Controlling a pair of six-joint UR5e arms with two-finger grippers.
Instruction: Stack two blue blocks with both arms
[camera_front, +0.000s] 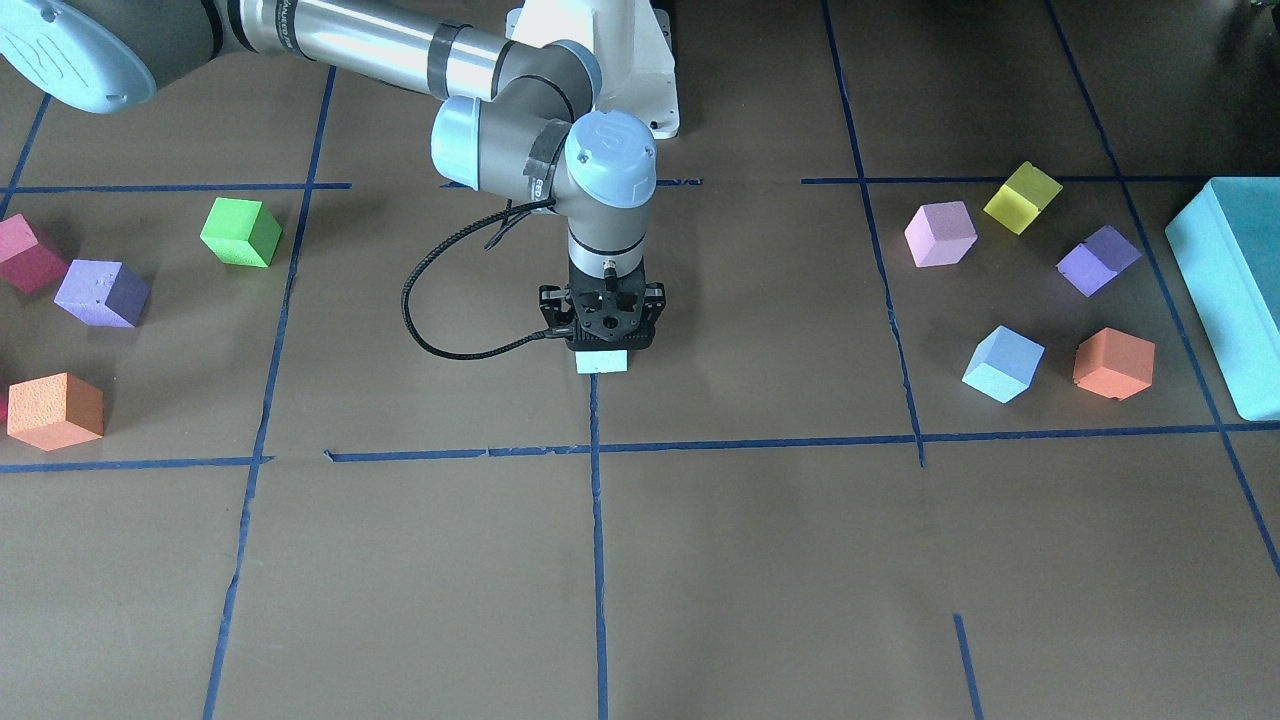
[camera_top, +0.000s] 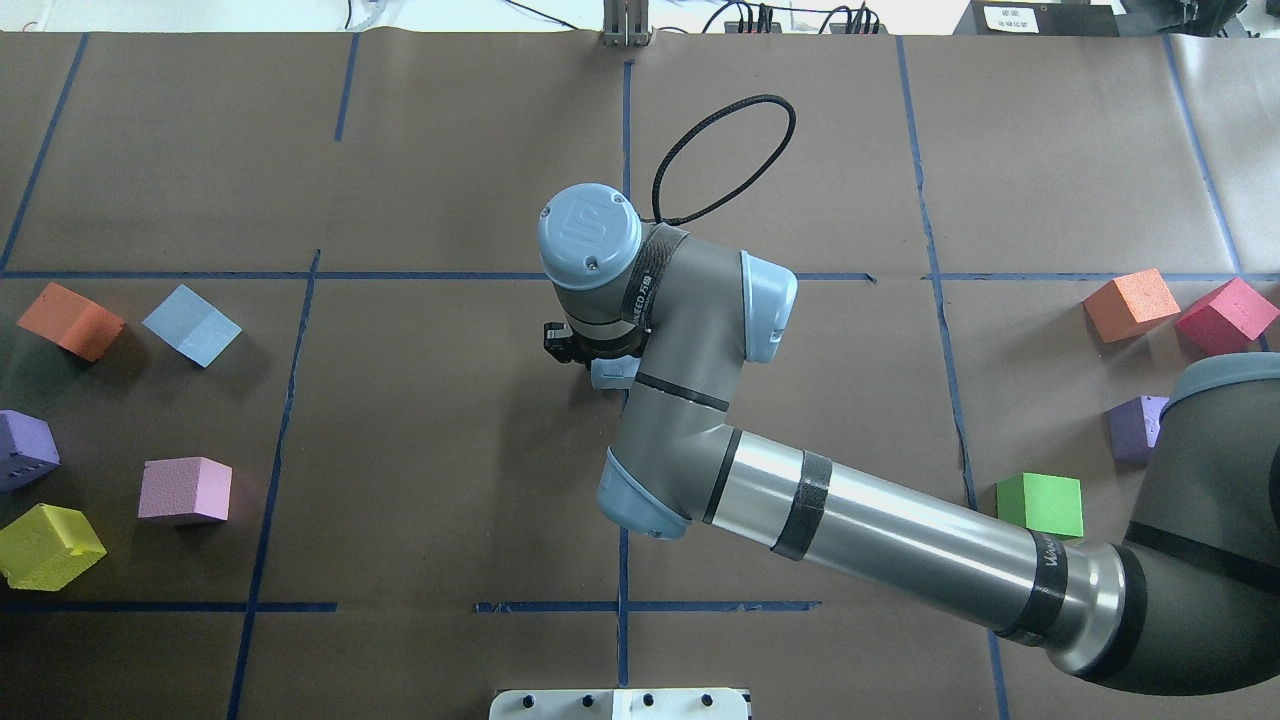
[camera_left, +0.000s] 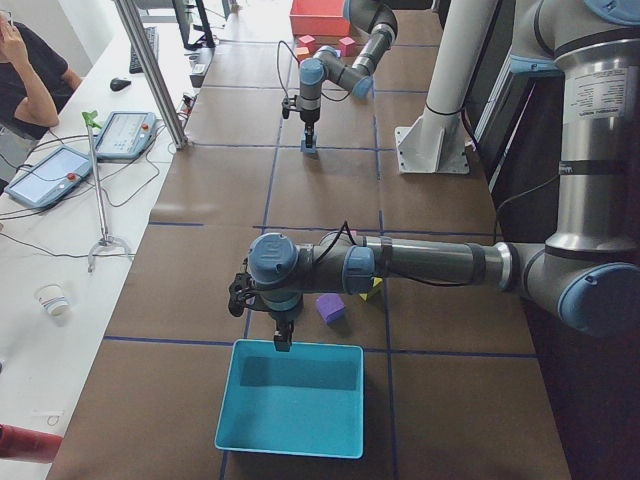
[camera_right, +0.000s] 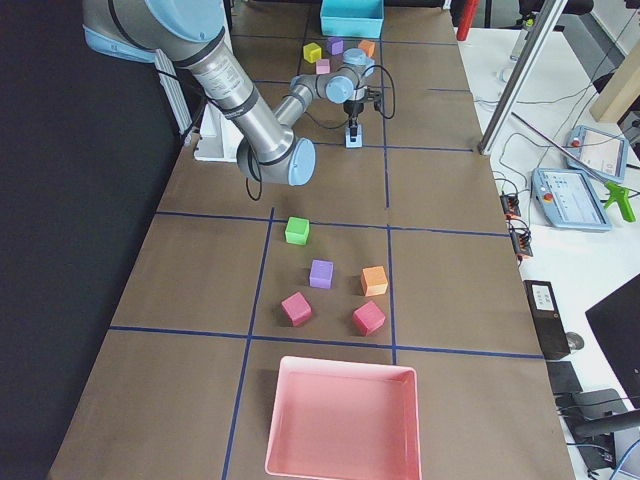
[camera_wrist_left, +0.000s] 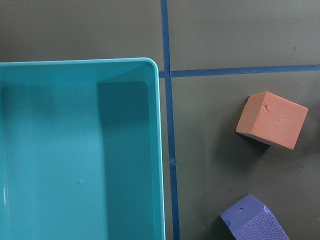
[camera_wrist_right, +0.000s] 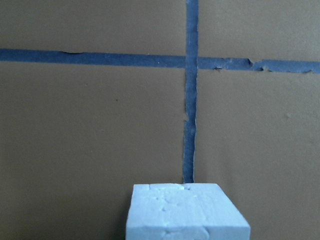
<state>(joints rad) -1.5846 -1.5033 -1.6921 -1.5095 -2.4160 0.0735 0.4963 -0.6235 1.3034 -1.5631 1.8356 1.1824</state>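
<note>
Apparently placing: right hand (camera_front: 603, 340) at frame centre, blue block (camera_front: 601, 362) under it; I can't tell its grip. Seat block flat on surface (camera_front: 760, 540), release gently. Second blue block (camera_front: 1002, 364) lies right of centre.

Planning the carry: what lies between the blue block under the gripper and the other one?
Between centre block and far block: only table crossed by one tape line, front-facing view.

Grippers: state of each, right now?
Left gripper: empty, open or closed cannot tell; it hangs above the teal box edge.
Right gripper: down on a blue block; jaws hidden, grip cannot be told.
</note>
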